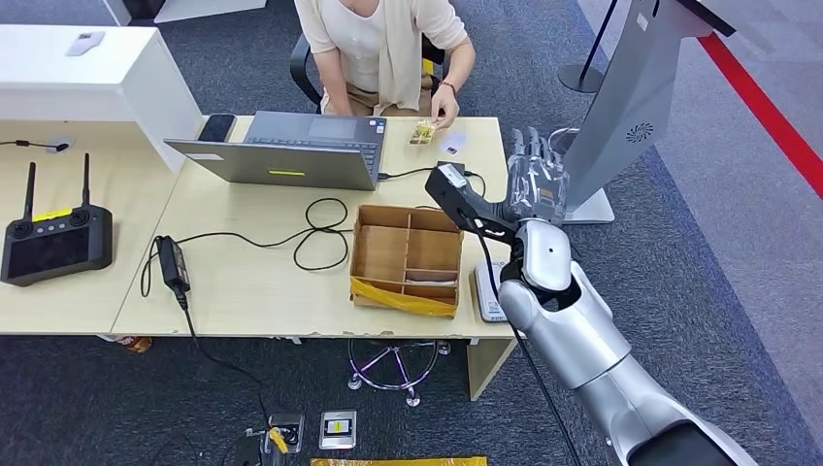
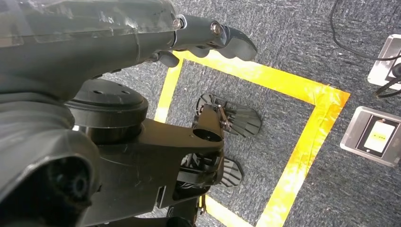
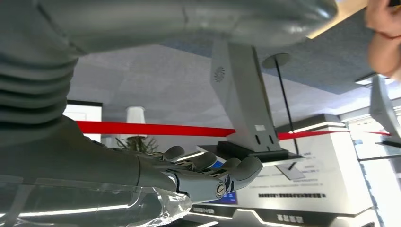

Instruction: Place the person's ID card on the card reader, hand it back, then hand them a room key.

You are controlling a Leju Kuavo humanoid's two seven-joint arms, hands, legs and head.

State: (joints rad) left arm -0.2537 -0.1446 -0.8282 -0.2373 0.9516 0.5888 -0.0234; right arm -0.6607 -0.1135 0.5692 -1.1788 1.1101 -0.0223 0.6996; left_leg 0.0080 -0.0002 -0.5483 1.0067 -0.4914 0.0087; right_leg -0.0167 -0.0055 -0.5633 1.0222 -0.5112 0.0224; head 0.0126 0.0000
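A pale card lies flat on the table's far right corner, just in front of the seated person. The person's hand touches a small yellowish object beside the card. My right hand hovers off the table's right edge, fingers stretched out and apart, holding nothing; it is a short way right of the card. In the right wrist view the same hand is empty. A white card reader sits at the near right edge, partly hidden by my right forearm. My left hand hangs over the floor, empty.
A wooden compartment box stands left of the reader. An open laptop, looped black cables, a power adapter, a phone and a black remote controller occupy the tables. A grey kiosk stand rises close behind my right hand.
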